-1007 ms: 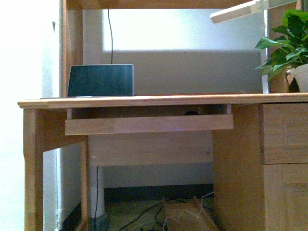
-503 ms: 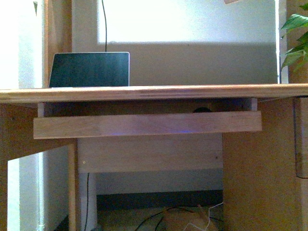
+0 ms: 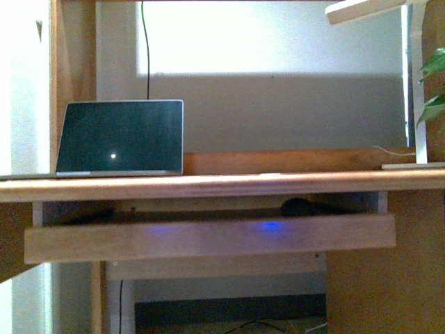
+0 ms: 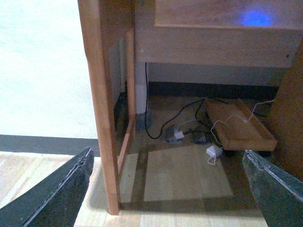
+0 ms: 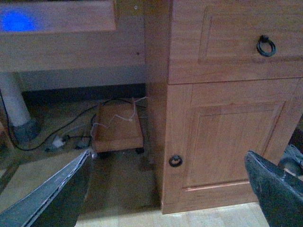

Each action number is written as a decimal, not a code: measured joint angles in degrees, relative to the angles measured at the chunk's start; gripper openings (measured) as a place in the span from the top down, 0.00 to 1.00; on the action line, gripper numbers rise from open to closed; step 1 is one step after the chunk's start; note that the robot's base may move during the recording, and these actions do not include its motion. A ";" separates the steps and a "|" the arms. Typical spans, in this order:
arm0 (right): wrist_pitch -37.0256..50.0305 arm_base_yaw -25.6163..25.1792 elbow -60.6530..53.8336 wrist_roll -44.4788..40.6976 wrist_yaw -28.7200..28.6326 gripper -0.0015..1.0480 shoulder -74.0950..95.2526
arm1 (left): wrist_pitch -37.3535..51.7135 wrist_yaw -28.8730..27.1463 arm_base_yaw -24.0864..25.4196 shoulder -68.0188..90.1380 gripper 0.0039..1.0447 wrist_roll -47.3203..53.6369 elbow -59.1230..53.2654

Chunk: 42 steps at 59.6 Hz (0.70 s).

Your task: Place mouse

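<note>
In the front view the mouse (image 3: 297,207) shows as a small dark rounded shape on the pull-out tray (image 3: 208,240) under the desktop, right of the middle, partly hidden behind the tray's front board. Neither arm shows in that view. My left gripper (image 4: 165,189) is open, its dark fingers (image 4: 61,194) spread wide over the floor beside the desk leg (image 4: 102,109), holding nothing. My right gripper (image 5: 170,189) is also open and holding nothing, low in front of the cabinet door (image 5: 227,137).
A laptop (image 3: 119,137) stands open on the desktop (image 3: 222,186) at the left. A plant (image 3: 434,90) is at the right edge. Under the desk lie cables (image 4: 180,127) and a low wooden board (image 4: 239,127). A blue glow (image 3: 271,226) falls on the tray front.
The front view has come closer and risen: desktop and tray sit lower and larger, the wooden strip behind the desktop now shows, and the mouse is plainer. The blue glow on the tray is stronger.
</note>
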 joint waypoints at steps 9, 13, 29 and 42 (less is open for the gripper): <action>0.00 0.00 0.00 0.00 0.04 0.07 0.00 | 0.00 0.00 0.00 0.00 0.07 0.00 0.00; 0.00 0.00 0.00 -0.02 -0.02 0.07 0.00 | 0.00 0.00 0.00 0.00 0.07 0.00 0.00; 0.00 0.00 0.00 -0.02 -0.02 0.07 0.00 | 0.00 -0.02 0.00 0.00 0.07 0.00 0.00; 0.00 0.00 0.00 -0.02 -0.02 0.07 0.00 | 1.14 8.61 1.27 16.28 0.07 -15.26 2.49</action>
